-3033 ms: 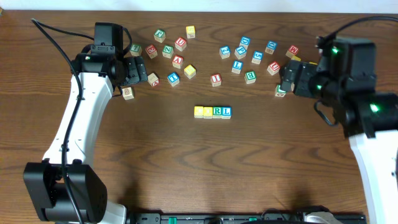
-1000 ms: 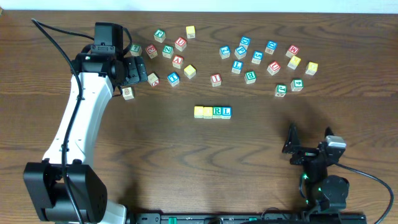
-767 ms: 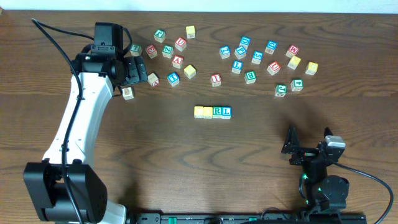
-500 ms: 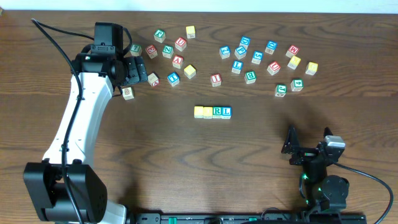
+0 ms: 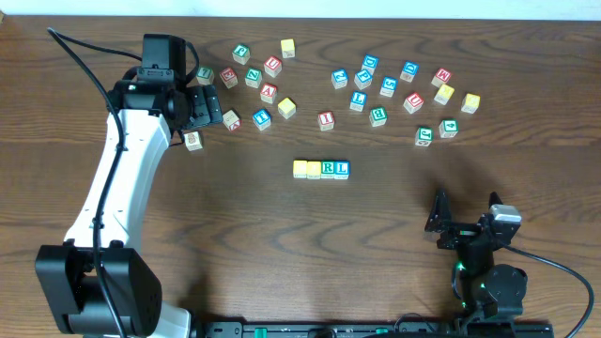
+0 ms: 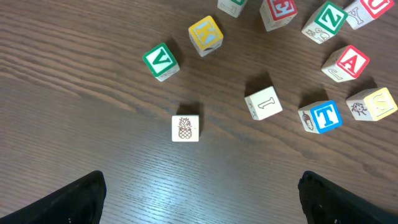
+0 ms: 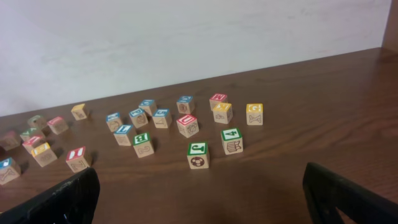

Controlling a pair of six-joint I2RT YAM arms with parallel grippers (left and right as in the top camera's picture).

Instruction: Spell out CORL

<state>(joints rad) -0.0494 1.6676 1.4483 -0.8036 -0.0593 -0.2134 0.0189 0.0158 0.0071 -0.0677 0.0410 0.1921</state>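
- Sitting mid-table, the CORL row (image 5: pixel 321 169) runs left to right. Two yellow cubes (image 5: pixel 307 169) come first (their letters are too small to read from overhead), then the R cube (image 5: pixel 328 169) in green and the L cube (image 5: pixel 342 169) in blue. All four touch side to side.
- Loose cubes lie beyond the row toward the far edge, in a left group (image 5: pixel 254 80) and a right group (image 5: pixel 394 89). The nearest, a red-lettered cube (image 5: pixel 326 119), stands apart from the row.
- The left gripper (image 5: pixel 199 105) hangs over the left group, well apart from the row. Its jaws are wide (only the dark fingertips (image 6: pixel 81 199) show, at the wrist view's bottom corners), with bare wood between them.
- Below it the wrist view shows a pineapple cube (image 6: pixel 185 129), a green V cube (image 6: pixel 160 61), a yellow K cube (image 6: pixel 205 34), a blue T cube (image 6: pixel 320 116) and a red A cube (image 6: pixel 346 62), none touching another.
- The right gripper (image 5: pixel 467 214) is held well above the table near the front right corner on a folded arm, well apart from the row, with its jaws wide.
- Its wrist view looks across the table (image 5: pixel 235 244) at the right group (a green 4 cube (image 7: pixel 231 140) and a yellow X cube (image 7: pixel 254 114) among them), with a pale wall (image 7: pixel 186 37) behind.
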